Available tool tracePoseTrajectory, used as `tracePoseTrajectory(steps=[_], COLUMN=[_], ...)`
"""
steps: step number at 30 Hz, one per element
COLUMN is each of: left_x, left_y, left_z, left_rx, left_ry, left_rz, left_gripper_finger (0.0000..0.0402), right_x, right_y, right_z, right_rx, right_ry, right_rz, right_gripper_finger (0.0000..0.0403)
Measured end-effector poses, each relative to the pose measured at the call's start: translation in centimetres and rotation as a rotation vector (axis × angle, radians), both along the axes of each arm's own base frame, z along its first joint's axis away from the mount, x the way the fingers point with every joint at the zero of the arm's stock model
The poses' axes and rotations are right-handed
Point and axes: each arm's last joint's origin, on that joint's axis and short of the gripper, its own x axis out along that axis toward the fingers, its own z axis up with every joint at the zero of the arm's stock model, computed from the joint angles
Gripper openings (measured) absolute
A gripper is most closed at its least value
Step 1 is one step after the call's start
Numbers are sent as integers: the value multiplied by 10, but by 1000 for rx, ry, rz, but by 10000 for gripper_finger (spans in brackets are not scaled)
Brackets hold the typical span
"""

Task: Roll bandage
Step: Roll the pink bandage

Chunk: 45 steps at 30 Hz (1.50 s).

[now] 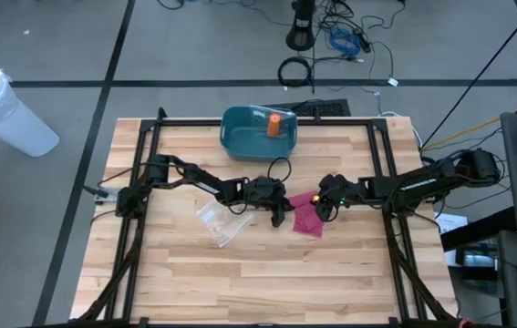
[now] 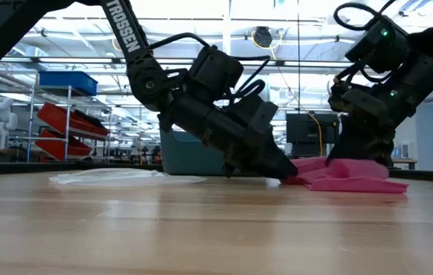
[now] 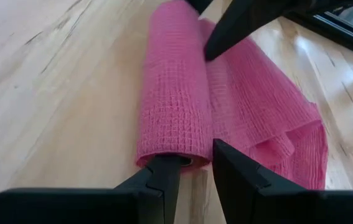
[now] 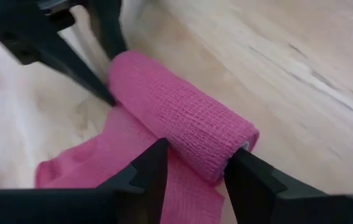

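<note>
One pink bandage (image 1: 305,219) lay near the table's (image 1: 331,273) centre, part rolled, its loose tail spread toward 5 o'clock. One teal bin (image 1: 256,132) stood at 12 o'clock holding one orange item (image 1: 274,126); one clear wrapper (image 1: 217,220) lay at 9 o'clock of the bandage. The left gripper (image 3: 195,165) reached low from 9 o'clock, pinching one end of the roll narrowly. The right gripper (image 4: 195,165), from 3 o'clock, was part open around the other end.
</note>
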Motion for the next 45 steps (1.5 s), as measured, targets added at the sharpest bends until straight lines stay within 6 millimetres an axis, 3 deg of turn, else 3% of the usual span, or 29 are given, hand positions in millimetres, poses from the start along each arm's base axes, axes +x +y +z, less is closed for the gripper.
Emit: tracePoseTrajectory(steps=[8,16,24,30,34,41,45], left_x=[0,-1,-1,-2,-12,-42,-52], left_y=[1,2,-2,-10,-19,-20,-21], left_z=[0,5,6,10,33,96,121], left_rx=[20,46,49,-32,16,154,198], left_ry=[2,3,6,4,-38,-154,-184], left_rz=[32,26,14,-86,-94,-24,-35], left_gripper_finger=[99,100,100,100,100,99,99], right_x=[-1,0,0,-1,-6,-16,-20], right_y=[2,3,4,10,13,15,17], right_z=[5,7,10,28,42,62,72], right_rx=[42,-6,-26,-64,-101,-270,-394], right_ry=[-25,-37,-59,-166,-243,-335,-394], right_rz=[56,135,136,203,236,219,270], right_gripper_finger=[103,12,47,9,8,4,2])
